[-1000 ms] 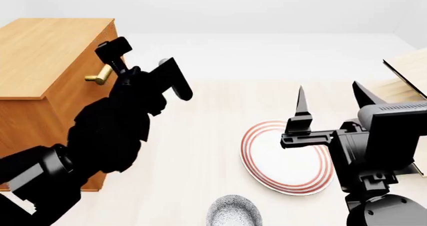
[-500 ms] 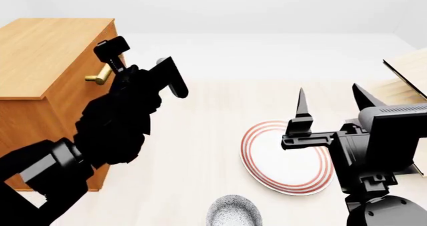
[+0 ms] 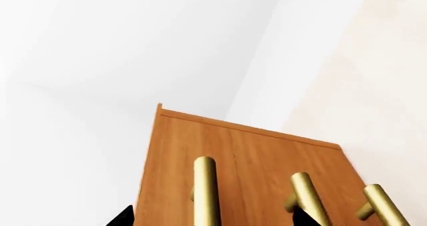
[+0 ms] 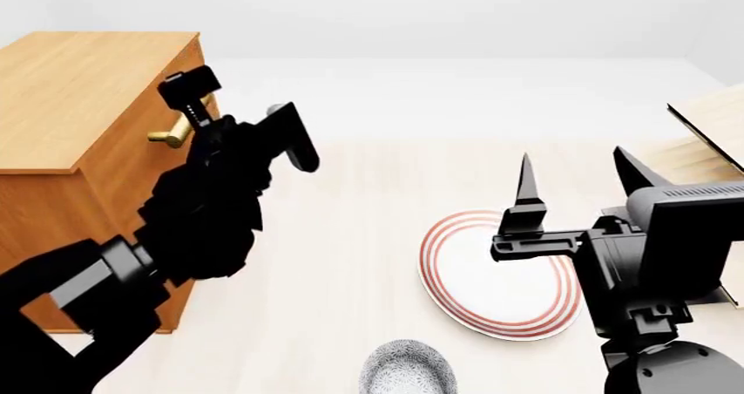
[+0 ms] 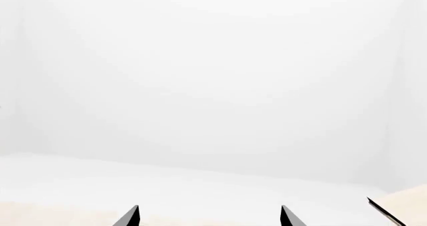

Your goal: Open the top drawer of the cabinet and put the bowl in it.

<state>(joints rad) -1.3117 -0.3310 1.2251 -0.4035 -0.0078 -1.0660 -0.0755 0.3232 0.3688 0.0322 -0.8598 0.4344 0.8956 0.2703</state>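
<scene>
Head view: left hand (image 4: 240,106) beside top drawer (image 4: 145,150).

A pale, light-wood tabletop (image 4: 348,263) carries everything here. Standing on it at the left is the boxy orange-brown wooden cabinet (image 4: 82,106), by far the largest thing, with brass bar handles (image 3: 204,191) on its front. Right of centre lies a flat white plate with red rings (image 4: 465,281), well apart from the cabinet. Near the plate, at the head view's lower edge, sits the small round bowl with a white and blue-grey speckled pattern (image 4: 405,370), partly cut off. At the far right edge rests a pale tilted-board rack (image 4: 709,141).
</scene>
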